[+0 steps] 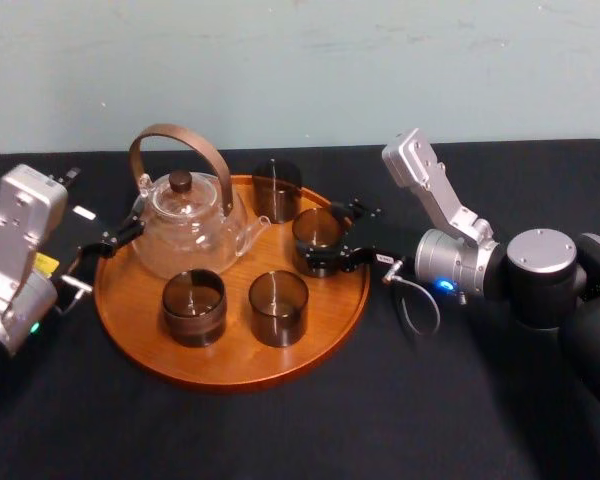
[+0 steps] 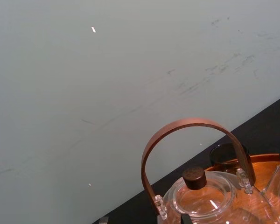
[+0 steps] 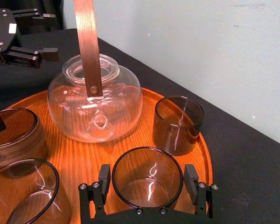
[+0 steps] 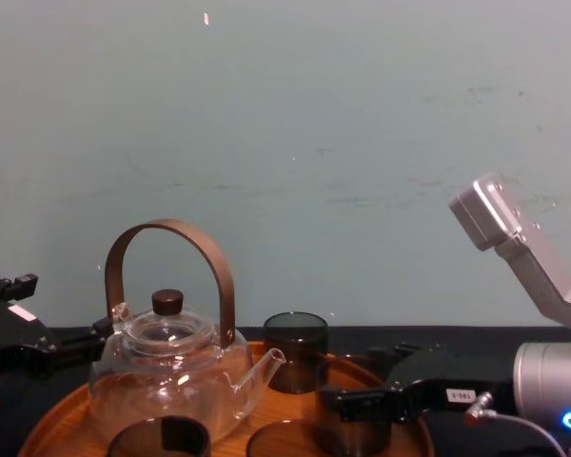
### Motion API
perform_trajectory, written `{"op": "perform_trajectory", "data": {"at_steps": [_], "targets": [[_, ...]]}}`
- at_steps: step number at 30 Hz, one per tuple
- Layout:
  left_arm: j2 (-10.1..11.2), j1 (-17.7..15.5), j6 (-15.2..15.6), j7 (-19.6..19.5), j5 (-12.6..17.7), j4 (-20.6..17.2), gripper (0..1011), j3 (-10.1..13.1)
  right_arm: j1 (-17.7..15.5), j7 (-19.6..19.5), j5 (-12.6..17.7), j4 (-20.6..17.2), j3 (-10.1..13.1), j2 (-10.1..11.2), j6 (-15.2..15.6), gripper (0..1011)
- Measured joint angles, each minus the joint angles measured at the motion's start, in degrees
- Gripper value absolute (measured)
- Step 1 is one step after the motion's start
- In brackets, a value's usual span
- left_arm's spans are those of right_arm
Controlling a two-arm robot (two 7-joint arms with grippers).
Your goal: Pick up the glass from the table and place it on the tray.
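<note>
Straddling the smoky cylindrical glass (image 3: 147, 184) upright on the tray (image 3: 84, 154), right end effector (image 3: 148, 175), jaws open, left end effector (image 1: 128, 225) apart.

R arm (image 1: 450, 215) comes in from the right side, upper link angled up & back, wrist dropped low. R pincer (image 1: 322, 240) is level, pointing toward centre, jaws spread apart. L arm (image 1: 15, 255) stands at the left edge, forearm near upright. L pincer (image 1: 118, 237) is low, aimed inward, jaws apart too.
</note>
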Motion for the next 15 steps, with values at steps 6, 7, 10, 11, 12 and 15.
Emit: {"op": "perform_trajectory", "data": {"at_steps": [6, 7, 10, 11, 12, 15], "targets": [[0.0, 0.0, 0.0, 0.0, 0.0, 0.0, 1001, 0.0, -0.1, -0.02, 0.03, -0.18, 0.08, 0.08, 0.02, 1002], [0.0, 0.0, 0.0, 0.0, 0.0, 0.0, 1001, 0.0, -0.17, 0.0, 0.12, -0.32, 0.16, 0.15, 0.04, 1002], [0.0, 0.0, 0.0, 0.0, 0.0, 0.0, 1001, 0.0, -0.51, 0.09, 0.52, -1.03, 0.47, 0.48, 0.16, 1002], [0.0, 0.0, 0.0, 0.0, 0.0, 0.0, 1001, 0.0, -0.64, 0.11, 0.64, -1.31, 0.56, 0.61, 0.21, 1002], [0.0, 0.0, 0.0, 0.0, 0.0, 0.0, 1001, 0.0, -0.75, 0.12, 0.75, -1.56, 0.66, 0.72, 0.27, 1002], [0.0, 0.0, 0.0, 0.0, 0.0, 0.0, 1001, 0.0, -1.26, 0.15, 1.26, -2.8, 0.98, 1.25, 0.57, 1002]]}}
